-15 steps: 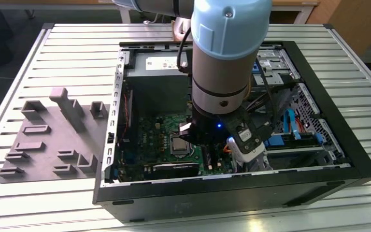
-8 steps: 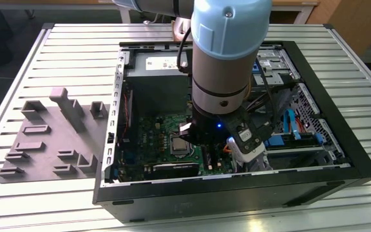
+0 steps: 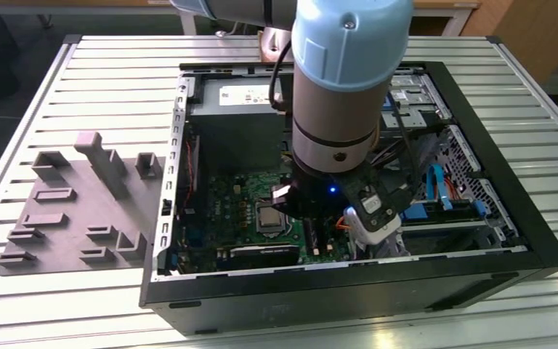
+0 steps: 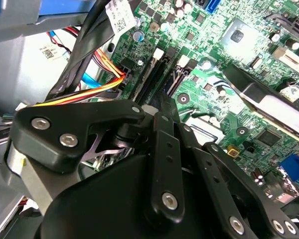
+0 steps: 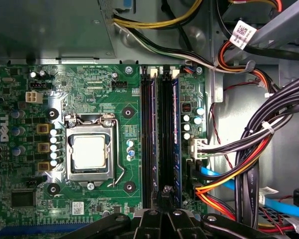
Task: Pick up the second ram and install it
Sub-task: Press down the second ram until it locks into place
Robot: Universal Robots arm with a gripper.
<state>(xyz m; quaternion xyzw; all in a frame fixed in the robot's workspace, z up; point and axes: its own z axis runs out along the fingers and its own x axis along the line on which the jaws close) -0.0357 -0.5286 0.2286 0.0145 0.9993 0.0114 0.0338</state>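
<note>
Down among the long black slots of the green board, in the first wrist view: the second ram, taken to be the thin dark strip lying along the middle slot, edge toward the camera. Just beside it, a bluish stick already standing in the neighbouring slot. Cannot tell whether the dark strip is fully seated or only resting in the slot's mouth; white latches at the far end give no clear sign either way.

Judged as the install step, pick-up done: nothing stick-like left on the grey holder blocks at the exterior view's left. Seating of this kind calls for the stick square to its slot and a straight, even push along its length, with no twist against the neighbouring stick and no snag on the cables bundled close by.

At the near end of that strip, the gripper, seen again in the second wrist view. Drawn together, with no gap visible between the tips; touching or just above the strip's end. Hard to say whether pinching the thin edge or merely bearing down on it.

Further out: processor socket well clear on the other side of the slots. Arm reaching steeply down into the open computer case, itself lying flat on the slatted metal table.
</note>
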